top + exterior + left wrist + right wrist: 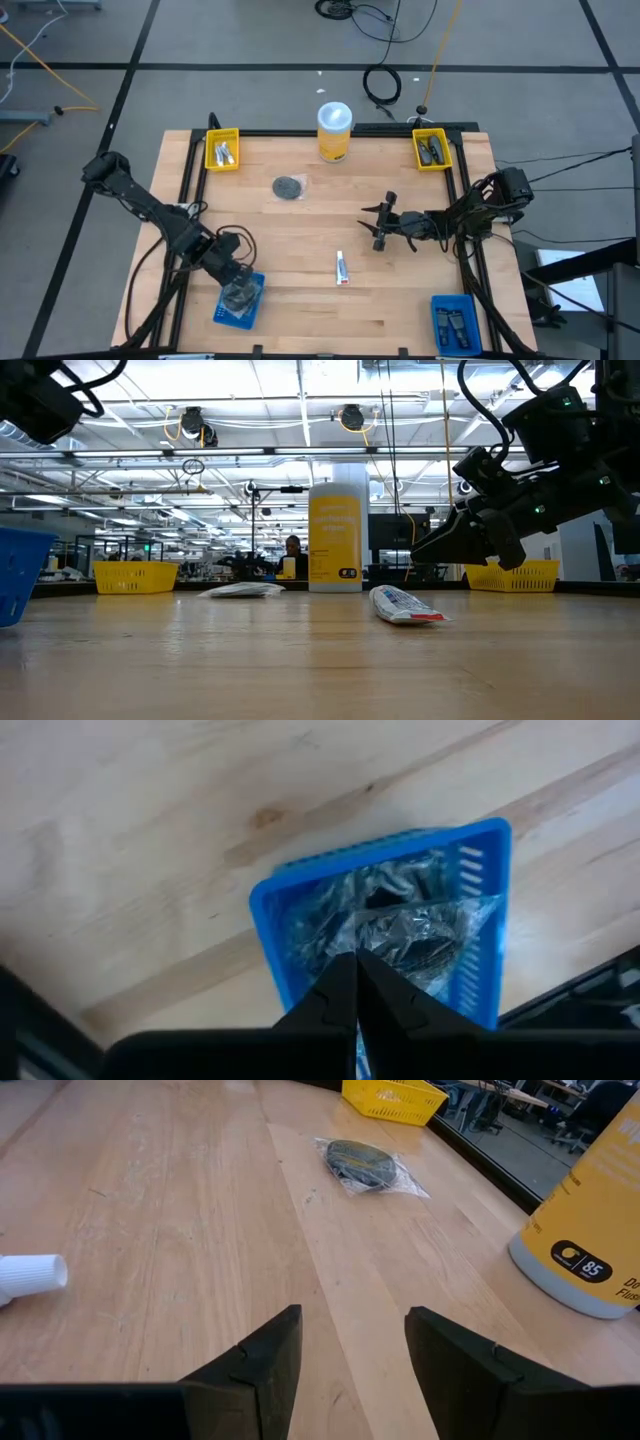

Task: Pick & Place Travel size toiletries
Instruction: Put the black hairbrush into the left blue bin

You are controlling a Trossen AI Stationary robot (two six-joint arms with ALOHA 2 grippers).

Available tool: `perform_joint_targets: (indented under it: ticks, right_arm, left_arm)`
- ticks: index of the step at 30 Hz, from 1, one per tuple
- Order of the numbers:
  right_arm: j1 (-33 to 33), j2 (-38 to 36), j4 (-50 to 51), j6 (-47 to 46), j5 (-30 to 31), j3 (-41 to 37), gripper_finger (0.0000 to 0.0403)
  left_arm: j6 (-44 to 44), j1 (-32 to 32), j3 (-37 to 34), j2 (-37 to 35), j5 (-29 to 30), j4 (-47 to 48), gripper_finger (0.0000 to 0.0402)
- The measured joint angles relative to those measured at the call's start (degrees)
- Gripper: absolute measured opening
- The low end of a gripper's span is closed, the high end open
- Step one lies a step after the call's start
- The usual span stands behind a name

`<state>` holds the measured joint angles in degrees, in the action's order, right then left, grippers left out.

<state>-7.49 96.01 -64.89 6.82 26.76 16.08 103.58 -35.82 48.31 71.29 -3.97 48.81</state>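
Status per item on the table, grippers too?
Left gripper: shut, empty, over the near-left blue bin.
Right gripper: open, empty, above the table.
Wrapped disc: loose on the table.
White tube: lying flat, capped.
Wrapped discs: in the near-left blue bin.
Yellow canister: upright, lid on.

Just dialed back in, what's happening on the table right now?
The left gripper hangs shut over the blue bin at the table's front left, which already holds clear-wrapped dark discs. The right gripper hovers open mid-table. A wrapped disc and a small white tube lie loose on the wood, not yet binned.
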Motion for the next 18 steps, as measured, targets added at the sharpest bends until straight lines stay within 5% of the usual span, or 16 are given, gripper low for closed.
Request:
perform_joint_targets:
  ticks: [7, 12, 18]
  right_arm:
    - [0.0, 0.0, 0.0, 0.0, 0.0, 0.0, 0.0171]
    - [0.0, 0.0, 0.0, 0.0, 0.0, 0.0, 0.0171]
    - [0.0, 0.0, 0.0, 0.1, 0.0, 0.0, 0.0171]
  left_arm:
    - [-5.2, -1.0, 0.0, 0.0, 1.9, -2.9, 0.0038]
    - [-9.1, -0.1, -0.1, -0.4, -2.5, -3.9, 0.0090]
    - [-28.2, -1.4, 0.0, 2.5, 0.7, -12.1, 0.0075]
